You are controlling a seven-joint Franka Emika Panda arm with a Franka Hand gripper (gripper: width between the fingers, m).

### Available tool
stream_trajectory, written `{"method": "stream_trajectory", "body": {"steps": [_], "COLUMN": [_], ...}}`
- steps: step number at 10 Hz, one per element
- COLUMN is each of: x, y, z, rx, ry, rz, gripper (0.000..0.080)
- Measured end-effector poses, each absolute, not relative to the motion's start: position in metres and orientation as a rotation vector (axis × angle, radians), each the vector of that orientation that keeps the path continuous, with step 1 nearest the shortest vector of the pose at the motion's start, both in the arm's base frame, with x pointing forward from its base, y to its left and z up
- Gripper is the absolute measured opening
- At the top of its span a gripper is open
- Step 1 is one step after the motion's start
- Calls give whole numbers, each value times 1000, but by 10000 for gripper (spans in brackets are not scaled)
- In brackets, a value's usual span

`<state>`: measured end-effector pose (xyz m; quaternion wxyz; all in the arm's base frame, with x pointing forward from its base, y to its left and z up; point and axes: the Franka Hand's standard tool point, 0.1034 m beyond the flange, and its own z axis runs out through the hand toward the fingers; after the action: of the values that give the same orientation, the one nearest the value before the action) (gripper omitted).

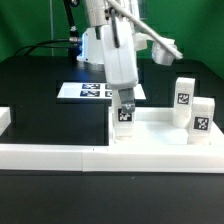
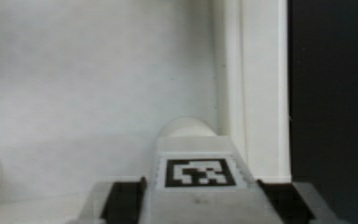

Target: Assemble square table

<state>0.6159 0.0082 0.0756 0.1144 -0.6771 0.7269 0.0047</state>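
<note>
One tagged leg [image 1: 125, 116] between gripper [image 1: 125, 107] fingers (grip or gap unclear), tabletop [image 1: 150, 125] partly hidden.

Three white tagged legs are showing: one at the gripper [image 1: 125, 113], two standing [image 1: 184, 103] [image 1: 201, 122] together. One tabletop [image 1: 150, 135] and one marker board [image 1: 90, 91] are lying there.

Marker board [image 1: 85, 91] flat on black table [image 1: 40, 75]; white border wall [image 1: 60, 155] in front.
</note>
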Motion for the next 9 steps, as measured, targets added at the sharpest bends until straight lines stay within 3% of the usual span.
{"method": "stream_trajectory", "body": {"steps": [1, 2, 3, 9], "x": [616, 616, 615, 614], "y": [8, 9, 11, 15], "z": [75, 75, 75, 74], "rx": [-2009, -2073, -2228, -2724], "ry": [2109, 2048, 1879, 1103], "rz": [11, 1, -19, -83], "gripper": [392, 530, 614, 649]}}
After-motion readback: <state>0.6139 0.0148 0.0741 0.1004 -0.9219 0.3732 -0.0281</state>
